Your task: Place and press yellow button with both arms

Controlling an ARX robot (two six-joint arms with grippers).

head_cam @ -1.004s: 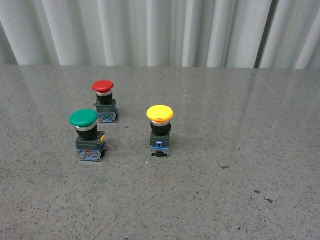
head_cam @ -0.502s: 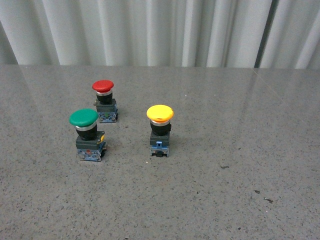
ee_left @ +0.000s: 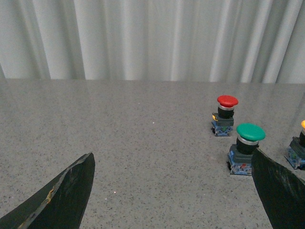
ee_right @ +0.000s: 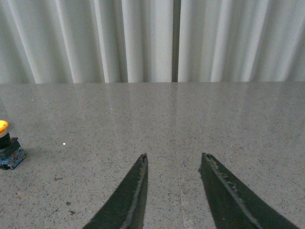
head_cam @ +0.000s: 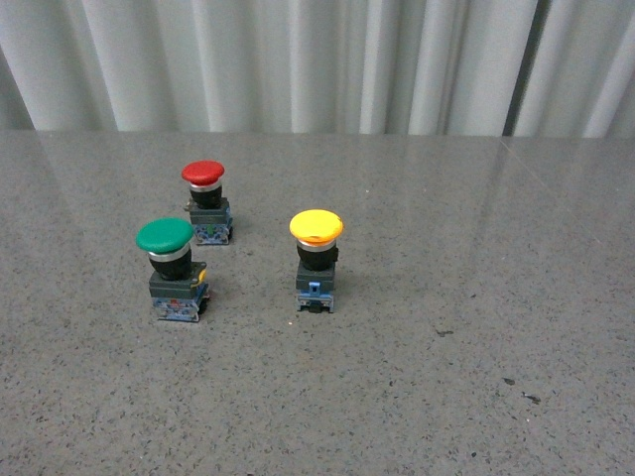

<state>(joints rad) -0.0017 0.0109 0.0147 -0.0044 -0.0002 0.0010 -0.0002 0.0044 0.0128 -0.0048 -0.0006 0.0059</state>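
Standing upright mid-counter [head_cam: 476,377], yellow button [head_cam: 317,260] is untouched, right of green button [head_cam: 171,270]. Left tool [ee_left: 174,191] wide open, right tool [ee_right: 174,169] open, both empty. Next: approach and grasp it.

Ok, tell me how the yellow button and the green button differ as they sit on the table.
The yellow button has a yellow cap; the green button has a green one. In the front view the yellow button stands further right, apart from the others, while the green button stands at the left, in front of the red button. Both are upright mushroom-cap push buttons on dark square bases, untouched on the grey table.
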